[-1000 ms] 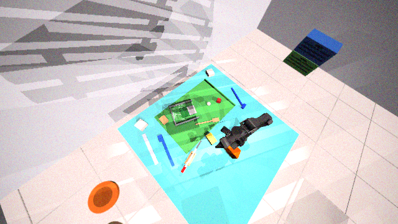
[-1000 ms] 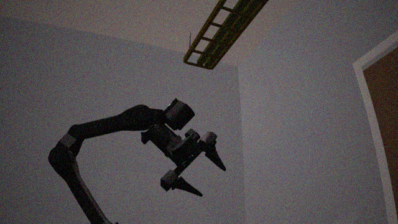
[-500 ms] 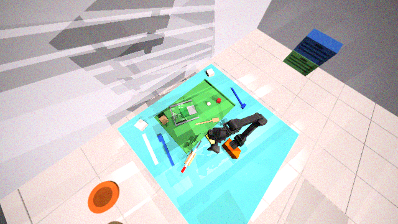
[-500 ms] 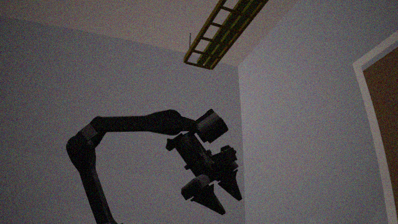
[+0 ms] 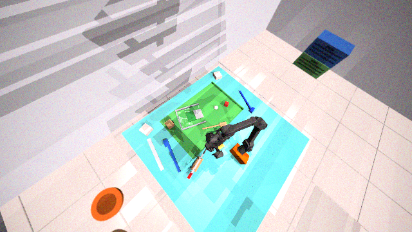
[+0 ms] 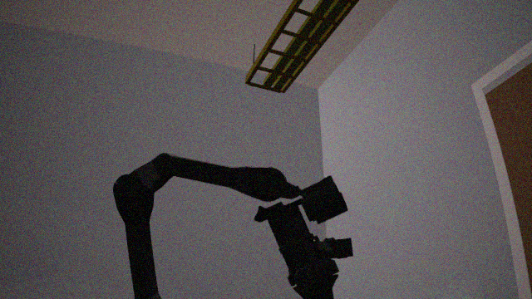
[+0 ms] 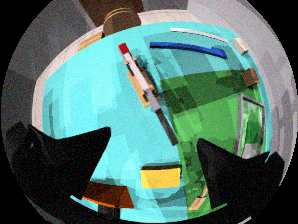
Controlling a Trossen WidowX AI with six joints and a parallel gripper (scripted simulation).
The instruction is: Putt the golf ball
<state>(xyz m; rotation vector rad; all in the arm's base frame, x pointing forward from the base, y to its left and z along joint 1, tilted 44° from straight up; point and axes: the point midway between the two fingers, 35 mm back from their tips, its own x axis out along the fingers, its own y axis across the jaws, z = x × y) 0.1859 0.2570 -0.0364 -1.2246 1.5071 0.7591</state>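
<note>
The putter [image 5: 196, 164] [image 7: 135, 70] has a red end, a white shaft and a dark grey end; it lies across a small wooden rest [image 7: 136, 86]. The white golf ball [image 5: 215, 107] sits on the green board [image 5: 209, 93] [image 7: 200, 117], beside a small red block [image 5: 226, 104]. A grey-railed frame [image 5: 194, 125] [image 7: 240, 120] stands on the board around a green patch, with a pale wedge [image 5: 198, 114] at its ball-side end. My gripper [image 7: 155, 138] is open and empty above the mat, its fingers spread on either side of the putter's dark end in the wrist view. Its height is unclear; the exterior view hides the fingertips.
A yellow block [image 5: 221, 146] [image 7: 160, 178] lies near the arm's orange base [image 5: 239, 154]. Blue sticks [image 5: 174, 156] [image 5: 246, 100], a white bar [image 5: 155, 154] [image 7: 197, 33], a brown block [image 5: 169, 124] [image 7: 249, 77], a tan stick [image 5: 214, 125] and white blocks [image 5: 146, 129] [image 5: 217, 75] lie around.
</note>
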